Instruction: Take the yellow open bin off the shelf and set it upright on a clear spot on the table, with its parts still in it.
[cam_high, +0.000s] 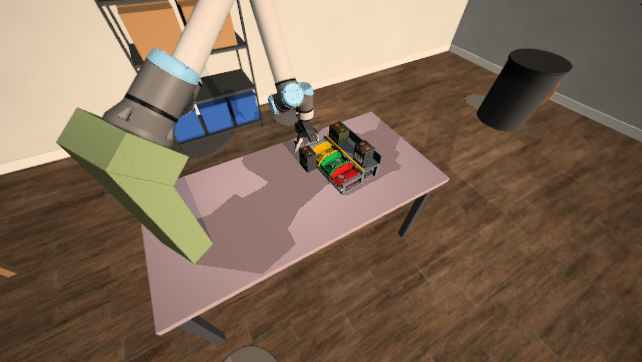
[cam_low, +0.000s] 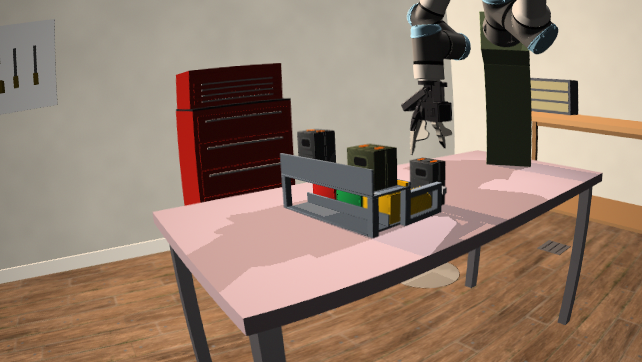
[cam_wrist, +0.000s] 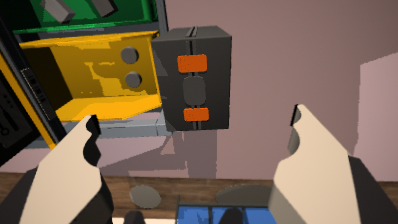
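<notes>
Gripper (cam_low: 428, 135) spread wide, nothing grasped, hovering above the table's (cam_high: 240, 280) far edge. Yellow bin (cam_wrist: 95, 75) seated in the grey shelf (cam_low: 325, 172), beside 1 dark box (cam_wrist: 197, 80).

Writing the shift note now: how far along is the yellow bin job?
Done: nothing yet. The yellow bin sits in the grey shelf beside the green bin and red bin, two round parts inside. In hand: the gripper hangs open and empty above the shelf's yellow end, near a dark box. Left: grasp the bin, draw it out, set it upright on the table.
</notes>
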